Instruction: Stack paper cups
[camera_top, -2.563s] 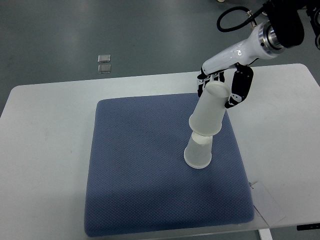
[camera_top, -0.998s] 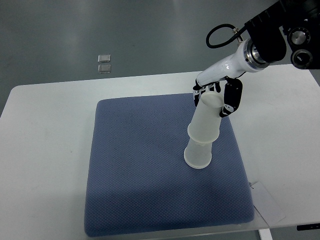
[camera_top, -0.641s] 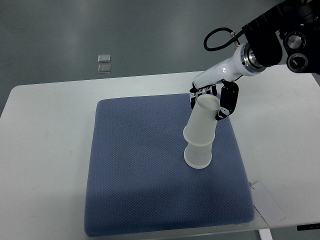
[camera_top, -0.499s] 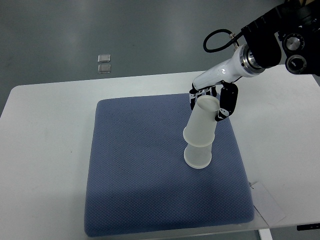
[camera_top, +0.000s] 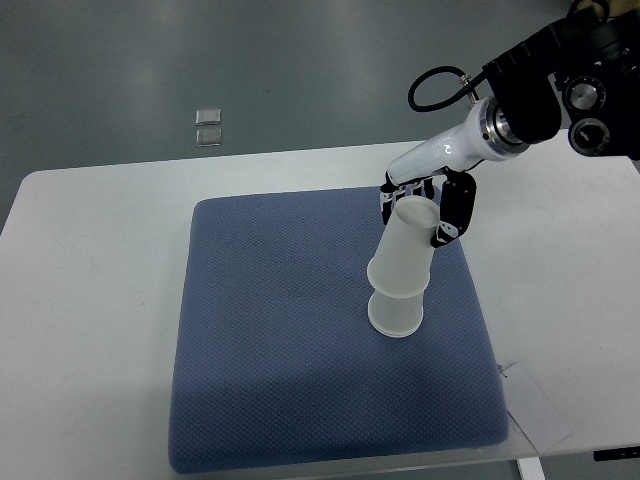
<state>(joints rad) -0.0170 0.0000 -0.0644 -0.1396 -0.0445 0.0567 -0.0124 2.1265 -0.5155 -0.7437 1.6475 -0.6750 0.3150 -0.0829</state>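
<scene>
Two white paper cups stand upside down on the blue mat (camera_top: 280, 330), one over the other. The lower cup (camera_top: 396, 313) rests with its rim on the mat. The upper cup (camera_top: 404, 249) sits over it, leaning toward the back right. My right hand (camera_top: 424, 213) comes in from the upper right and its black fingers (camera_top: 452, 208) curl around the upper cup's top end. The left arm is out of view.
The mat lies on a white table (camera_top: 90, 250). A white card (camera_top: 535, 405) lies near the table's front right corner. Two small clear squares (camera_top: 208, 127) lie on the grey floor behind the table.
My right hand has pushed the upper cup down and to the left over the lower cup, so less of the lower cup shows. In the last half second hardly anything moved.
</scene>
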